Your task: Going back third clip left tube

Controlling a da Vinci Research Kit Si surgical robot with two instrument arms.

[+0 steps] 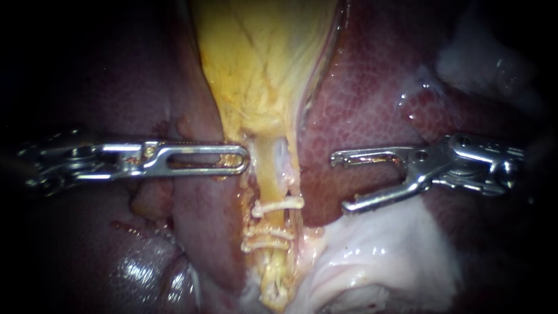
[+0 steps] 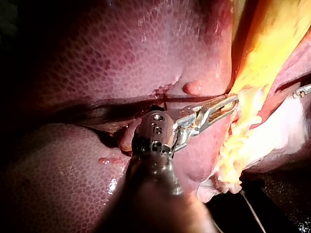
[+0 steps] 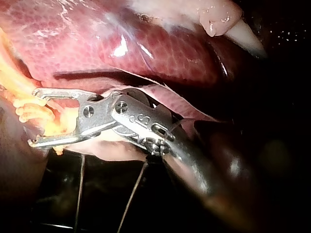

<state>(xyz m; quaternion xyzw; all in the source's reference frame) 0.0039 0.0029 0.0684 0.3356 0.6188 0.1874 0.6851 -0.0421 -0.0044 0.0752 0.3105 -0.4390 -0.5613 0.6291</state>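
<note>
Three close views around one tube

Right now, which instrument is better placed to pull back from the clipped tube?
Probably the right instrument: its jaws stand open and empty, apart from the tube and the clips. The left instrument lies with its tip at the tube's edge, above the clips.

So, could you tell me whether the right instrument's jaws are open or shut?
Open: the right instrument shows a wide gap between its jaws, gripping nothing, clear of the tube.
</note>
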